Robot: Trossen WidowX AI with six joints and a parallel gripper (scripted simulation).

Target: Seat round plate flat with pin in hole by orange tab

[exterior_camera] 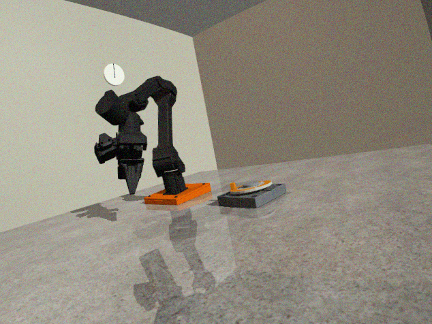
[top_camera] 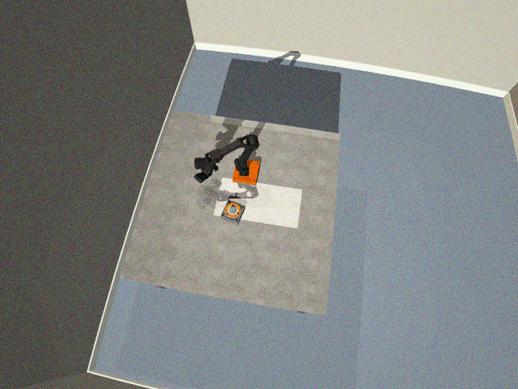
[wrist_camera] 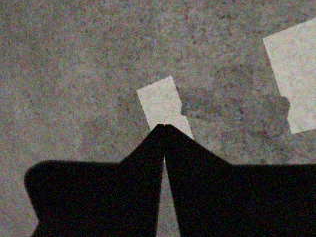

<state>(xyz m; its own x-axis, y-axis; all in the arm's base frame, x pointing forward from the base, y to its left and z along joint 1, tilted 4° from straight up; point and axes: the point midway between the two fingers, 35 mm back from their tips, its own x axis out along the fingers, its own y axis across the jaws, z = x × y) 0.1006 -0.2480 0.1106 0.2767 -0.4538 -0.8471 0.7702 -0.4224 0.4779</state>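
Note:
The round plate (top_camera: 232, 216) (exterior_camera: 249, 190) is white with an orange ring and sits around the post on the dark grey base (top_camera: 236, 221) (exterior_camera: 237, 201). In the exterior view it looks tilted, with a dark gap under its right part. Its orange tab (exterior_camera: 233, 187) stands up at the left side. The pin and the hole are too small or hidden to make out. My gripper (exterior_camera: 131, 193) (wrist_camera: 163, 131) is shut with its fingertips together and nothing between them. It points down, well away from the plate, on the far side of the arm's orange mount in the exterior view.
The arm's orange mount (top_camera: 252, 177) (exterior_camera: 195, 190) stands close to the grey base. A white rectangle (top_camera: 275, 205) of reflected light shows on the table top, by the grey base. Light patches (wrist_camera: 162, 101) (wrist_camera: 300, 74) show on the surface in the wrist view.

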